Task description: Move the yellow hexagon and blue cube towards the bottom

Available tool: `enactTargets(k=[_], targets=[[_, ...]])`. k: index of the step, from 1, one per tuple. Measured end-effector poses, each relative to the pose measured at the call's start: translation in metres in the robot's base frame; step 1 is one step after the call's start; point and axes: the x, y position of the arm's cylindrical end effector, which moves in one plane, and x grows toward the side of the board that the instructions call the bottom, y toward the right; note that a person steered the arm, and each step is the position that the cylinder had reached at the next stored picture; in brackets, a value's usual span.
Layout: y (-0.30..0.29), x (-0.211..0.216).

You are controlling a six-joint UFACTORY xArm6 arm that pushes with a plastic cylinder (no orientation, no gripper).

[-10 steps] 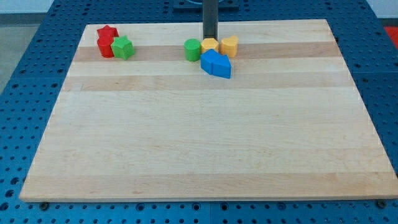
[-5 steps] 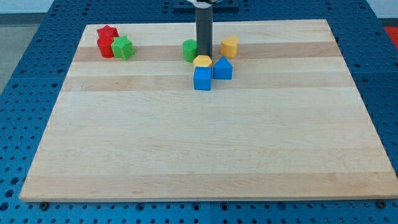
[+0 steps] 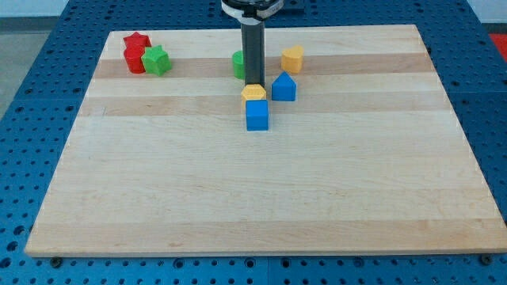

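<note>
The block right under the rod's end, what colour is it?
Yellow: the yellow hexagon, touching my tip, with the blue cube below it. Camera view.

surface: pale wooden board (image 3: 261,198), long grain stripes | around: blue perforated table (image 3: 24,158) with hole grid | light: even, soft shadows

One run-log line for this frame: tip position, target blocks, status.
tip: at yellow hexagon's top edge | blue cube: touching hexagon, on its bottom side | blue house-shaped block: apart, right | status: both upper board, bottom not reached
</note>
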Motion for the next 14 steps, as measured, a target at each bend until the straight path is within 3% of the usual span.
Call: enactTargets(k=[14], targets=[[0.0,0.087]])
